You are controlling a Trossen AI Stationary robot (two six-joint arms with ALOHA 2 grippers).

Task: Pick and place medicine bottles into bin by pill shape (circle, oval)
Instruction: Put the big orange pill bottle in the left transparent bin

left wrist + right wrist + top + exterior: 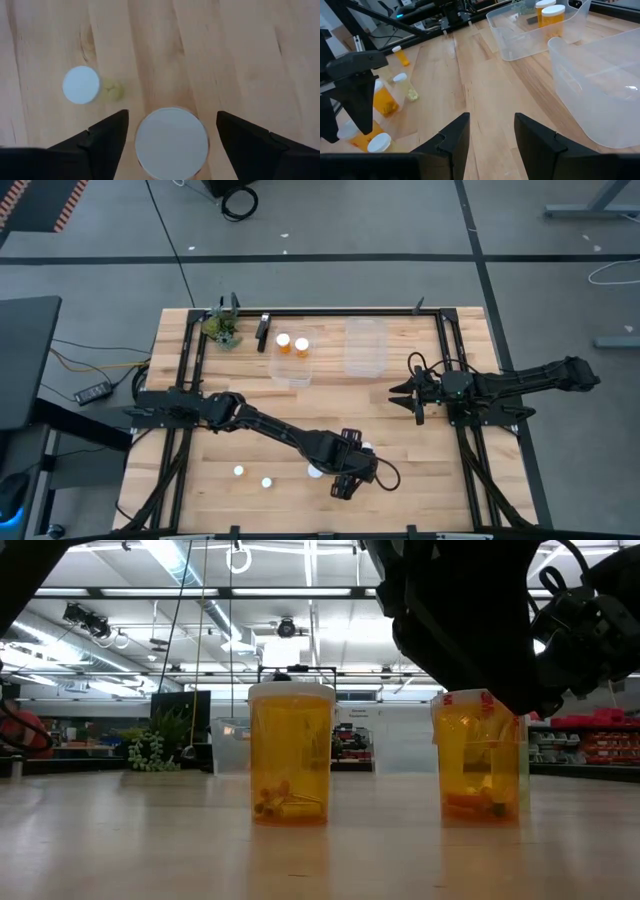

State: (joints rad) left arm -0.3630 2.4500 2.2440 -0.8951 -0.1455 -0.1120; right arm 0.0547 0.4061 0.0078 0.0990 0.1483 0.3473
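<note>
Left fingers (107, 137) spread wide, one on each side of a large white-capped bottle (171, 148), gap showing on both sides, not touching it. Left gripper (352, 470) sits low at the table's near-centre, arm stretched across from the left edge. Just beside that cap, a smaller pale yellowish bottle (86, 86) on the wood, clear of the finger.

From above, a white cap (315, 471) shows beside the left gripper, and two more small caps (239, 471) and (267, 482) stand apart on the near-left boards. Only the large white-capped bottle and the smaller pale one sit under the gripper; the arm covers that patch.

Right fingers (453, 140) parted with bare wood between them, holding nothing. Right gripper (408, 394) hovers over the right-centre of the table, pointing toward the middle, well apart from the bottles.

Two clear bins at the far edge. The left bin (278, 370) holds two orange bottles with white caps, (284, 343) and (302, 348), upright side by side. The right bin (365, 355) stands just beside it; contents not made out.

Low view: two orange bottles (291, 755) and (479, 760) upright on the table (150, 840), pills visible at their bottoms, the second partly behind a dark arm.

Small green plant (222, 328) at the far-left corner of the frame.
</note>
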